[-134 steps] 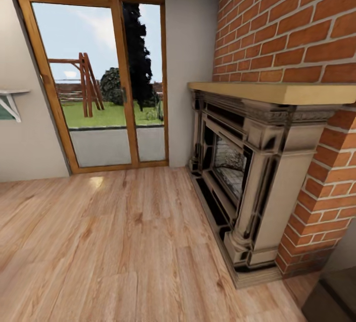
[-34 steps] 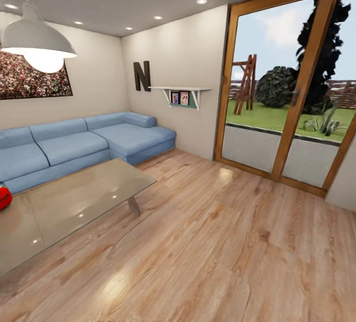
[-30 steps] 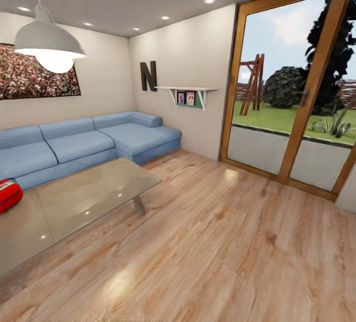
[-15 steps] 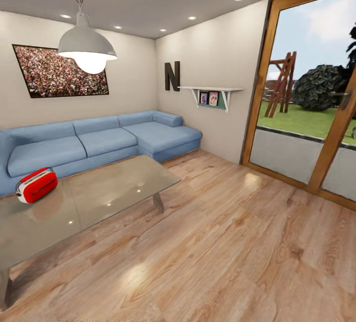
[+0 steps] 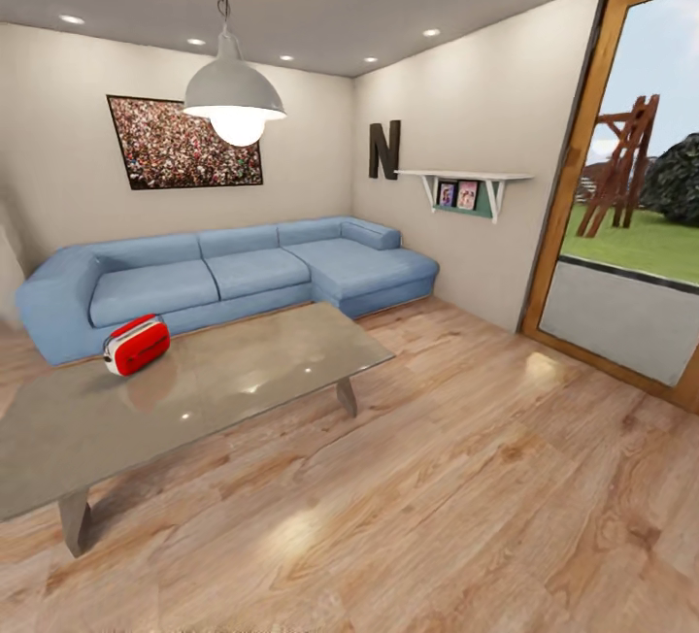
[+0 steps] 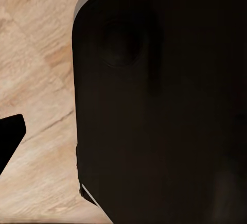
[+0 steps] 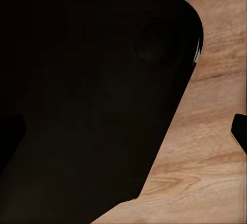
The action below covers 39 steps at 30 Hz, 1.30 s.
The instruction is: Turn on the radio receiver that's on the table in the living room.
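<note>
The red radio (image 5: 136, 344) is sitting on the table (image 5: 243, 371), near its far edge and toward the left end, with its white-banded end facing left. It is sitting alone there. The table is standing on the wood floor (image 5: 466, 497) in the living room. Just behind the table a blue sofa (image 5: 233, 274) is running along the wall and bending round the corner. A white lamp (image 5: 234, 99) is hanging over the table. A picture (image 5: 184, 142) and a black N (image 5: 383, 149) are hanging on the walls, beside a small shelf (image 5: 464, 182). A glass door (image 5: 631, 216) is showing grass outside on the right. Open floor is lying between the camera and the table. The wrist views are showing dark robot parts (image 6: 159, 105) over the floor, and I cannot tell how wide either pincer is open.
</note>
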Available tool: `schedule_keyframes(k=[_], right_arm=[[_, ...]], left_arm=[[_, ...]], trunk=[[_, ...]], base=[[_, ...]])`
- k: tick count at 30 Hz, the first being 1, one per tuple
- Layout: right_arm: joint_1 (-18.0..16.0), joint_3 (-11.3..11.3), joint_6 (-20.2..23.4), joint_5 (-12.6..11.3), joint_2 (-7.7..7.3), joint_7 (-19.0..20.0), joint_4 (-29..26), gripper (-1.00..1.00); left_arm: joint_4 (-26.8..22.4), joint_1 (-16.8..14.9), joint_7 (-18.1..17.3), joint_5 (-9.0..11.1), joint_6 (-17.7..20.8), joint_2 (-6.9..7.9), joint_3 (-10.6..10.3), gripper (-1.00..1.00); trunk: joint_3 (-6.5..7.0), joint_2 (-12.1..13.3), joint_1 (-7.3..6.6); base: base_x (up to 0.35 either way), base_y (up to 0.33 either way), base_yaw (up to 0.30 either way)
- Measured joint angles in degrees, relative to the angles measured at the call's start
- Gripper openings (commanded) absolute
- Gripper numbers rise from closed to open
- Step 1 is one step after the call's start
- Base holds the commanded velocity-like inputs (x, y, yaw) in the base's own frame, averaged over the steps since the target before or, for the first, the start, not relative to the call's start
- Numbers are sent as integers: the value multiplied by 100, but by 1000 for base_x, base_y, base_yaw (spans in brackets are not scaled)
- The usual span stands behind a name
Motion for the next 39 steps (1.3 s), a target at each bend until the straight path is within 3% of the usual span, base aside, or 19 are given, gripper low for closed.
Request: schedule_keyframes(k=[39], right_arm=[[0, 0, -1, 0, 0, 0, 0, 100]], left_arm=[[-1, 0, 0, 0, 0, 0, 0, 100]], trunk=[[0, 0, 0]], base=[[0, 0, 292]])
